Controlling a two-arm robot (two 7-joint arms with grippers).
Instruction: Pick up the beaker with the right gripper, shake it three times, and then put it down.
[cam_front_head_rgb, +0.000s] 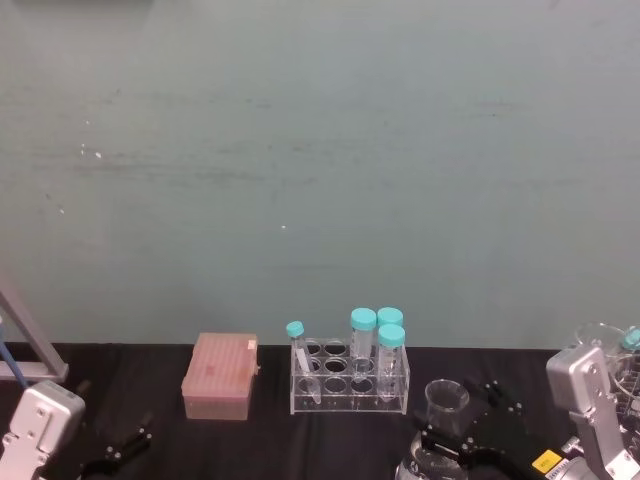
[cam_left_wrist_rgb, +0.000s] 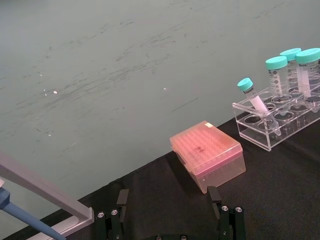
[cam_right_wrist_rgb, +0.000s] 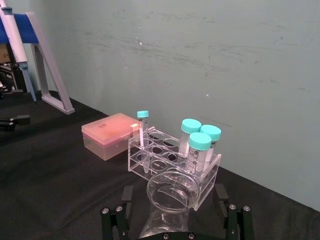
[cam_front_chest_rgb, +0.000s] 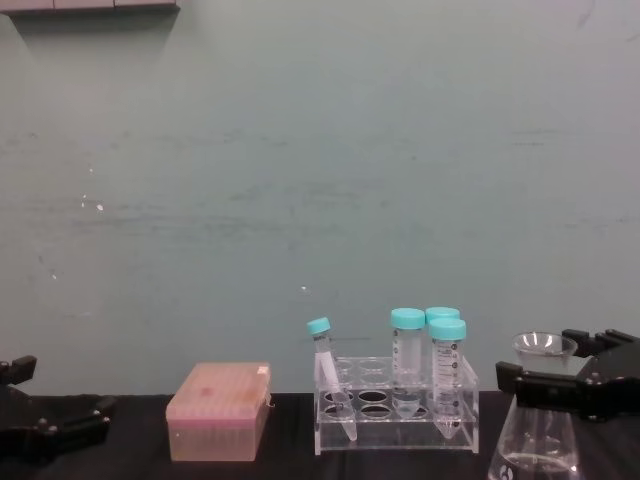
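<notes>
Nearest, at the lower right of the chest frame, the right gripper (cam_right_wrist_rgb: 173, 192) has its fingers spread on both sides of the beaker (cam_front_chest_rgb: 540, 440) neck, not clamped on it. The beaker base is cut by the bottom edge. At the lower left the left gripper (cam_left_wrist_rgb: 169, 196) is spread and empty. Just left of the beaker stands the rack (cam_front_chest_rgb: 395, 420), then the box (cam_front_chest_rgb: 218, 410), with bare table (cam_right_wrist_rgb: 50, 165) beyond it. The wall (cam_front_chest_rgb: 300, 150) rises right behind.
</notes>
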